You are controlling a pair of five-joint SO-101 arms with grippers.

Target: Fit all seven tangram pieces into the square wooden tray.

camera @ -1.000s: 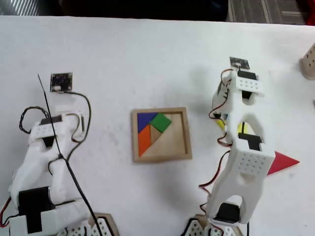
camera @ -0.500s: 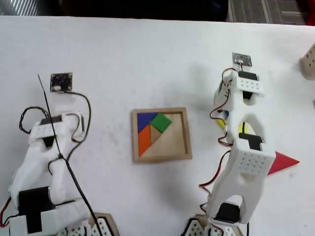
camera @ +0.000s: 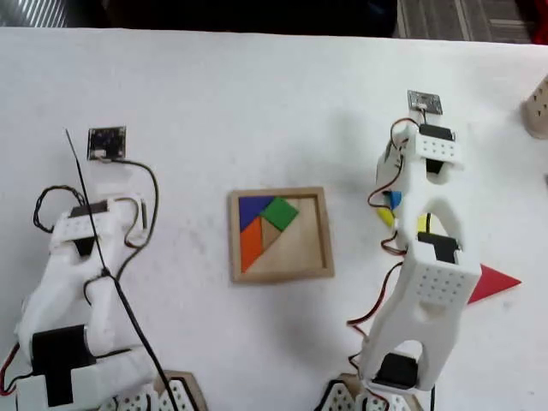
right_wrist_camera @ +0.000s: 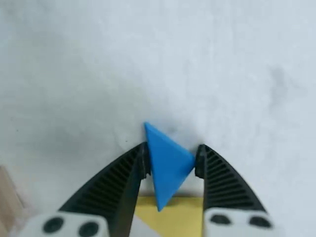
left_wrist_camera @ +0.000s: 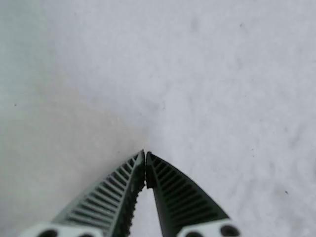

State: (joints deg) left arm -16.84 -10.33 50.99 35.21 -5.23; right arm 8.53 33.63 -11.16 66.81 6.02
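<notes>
The tray (camera: pixel 327 233) held coloured pieces (camera: pixel 250 244). Your right gripper (right_wrist_camera: pixel 172 152) pinched a blue triangle (right_wrist_camera: pixel 167 170) beside a yellow piece (right_wrist_camera: pixel 173 217). Your left gripper (left_wrist_camera: pixel 145 154) was closed, empty.

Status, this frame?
Right gripper shut on blue triangle. Left gripper shut, empty. Tray partly filled. Red triangle, yellow piece outside tray.

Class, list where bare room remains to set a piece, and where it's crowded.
Free: the tray's right half, past the green square; the table between tray and left arm. Crowded: by the right arm, among the yellow piece, blue triangle and red triangle.
</notes>
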